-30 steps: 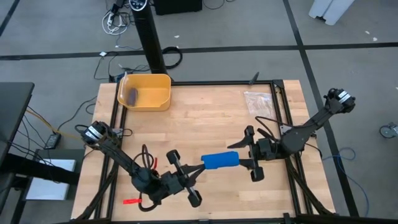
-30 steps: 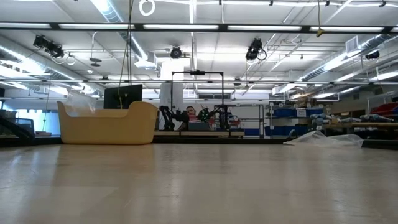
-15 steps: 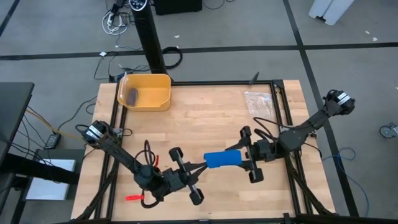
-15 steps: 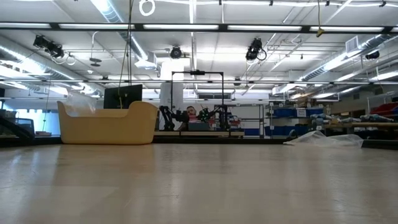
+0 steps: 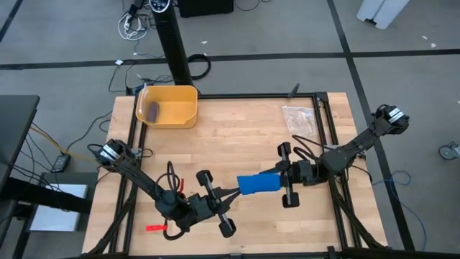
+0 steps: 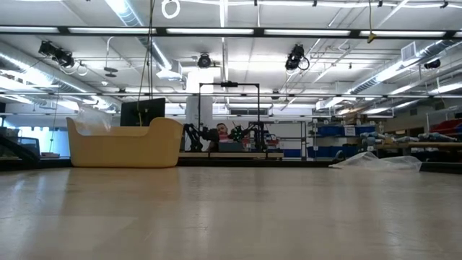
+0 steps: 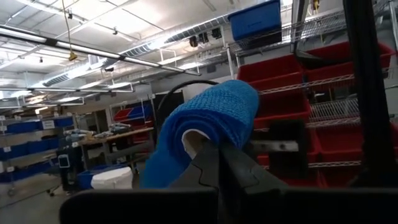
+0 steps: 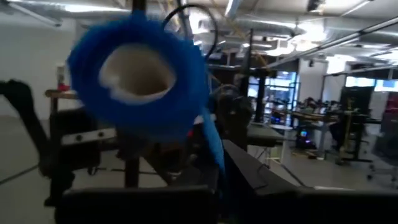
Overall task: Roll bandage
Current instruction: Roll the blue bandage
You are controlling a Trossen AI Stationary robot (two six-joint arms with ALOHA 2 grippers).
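The bandage (image 5: 256, 183) is a bright blue roll with a hollow core, lying level between my two grippers over the near middle of the table. My left gripper (image 5: 234, 191) is shut on its left end, and my right gripper (image 5: 277, 175) is shut at its right end. The left wrist view shows the roll (image 7: 208, 127) rising from the fingers. In the right wrist view, the roll's open end (image 8: 138, 76) faces the camera and a blue strip (image 8: 213, 146) hangs from it. Neither the grippers nor the bandage appear in the low view. My left gripper pinches the wall of the roll's left end (image 7: 200, 144) between its two fingers, coming level from the table's left along the roll. The roll sticks out past the fingertips, tilted a little upward. My right gripper comes level from the table's right, along the roll. Its shut fingers (image 8: 244, 167) close on the blue strip (image 8: 216, 163) that hangs from the roll's right end. The pinch point itself is hidden behind the fingers.
A yellow bin (image 5: 167, 106) at the far left holds a dull purple-grey cylinder (image 5: 153, 110); it also shows in the low view (image 6: 124, 143). A clear plastic packet (image 5: 298, 117) lies at the far right. A small red item (image 5: 153, 229) lies near the left arm's wrist.
My right gripper has shut at the bandage's right end. The bandage has stayed level in my left gripper's hold.
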